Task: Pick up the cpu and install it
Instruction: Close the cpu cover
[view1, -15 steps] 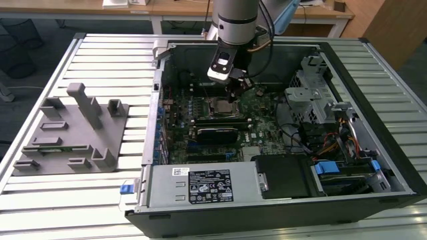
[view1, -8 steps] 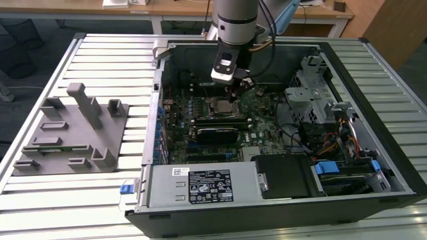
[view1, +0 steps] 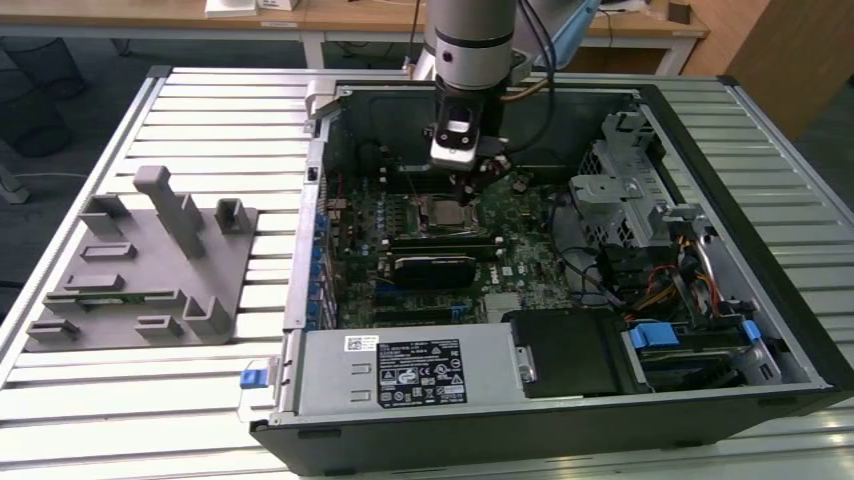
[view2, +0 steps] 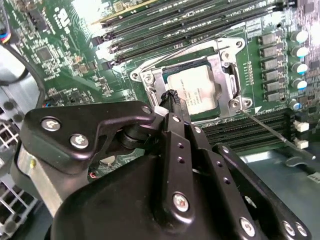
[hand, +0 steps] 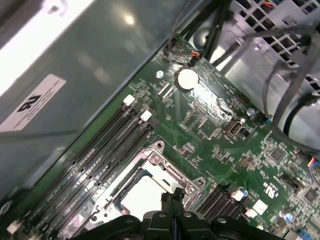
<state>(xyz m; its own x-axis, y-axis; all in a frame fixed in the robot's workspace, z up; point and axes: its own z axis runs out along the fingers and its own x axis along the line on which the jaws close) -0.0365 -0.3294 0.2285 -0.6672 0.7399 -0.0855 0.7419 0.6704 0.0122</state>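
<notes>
The cpu (view2: 199, 89), a flat square chip with a shiny silver top, lies flat in the metal-framed socket (view2: 223, 67) on the green motherboard (view2: 65, 55) of the open computer case. It also shows in the exterior view as the cpu (view1: 447, 212) and in the first wrist view as the cpu (hand: 141, 196). My gripper (view2: 172, 98) hangs straight down over the socket, with its black tips at the cpu's edge. The two fingers are pressed together, as the gripper (hand: 172, 199) shows, with nothing visible between them. In the exterior view the gripper (view1: 471, 190) stands inside the case above the board's middle.
A thin socket lever (view2: 272, 129) sticks out beside the frame. Memory slots (view2: 190, 25) run alongside the socket. The case holds a power supply (view1: 400, 370), a drive cage (view1: 627, 190) and cables (view1: 667, 290). A grey fixture block (view1: 147, 260) lies on the slatted table (view1: 134, 410) at the exterior view's left.
</notes>
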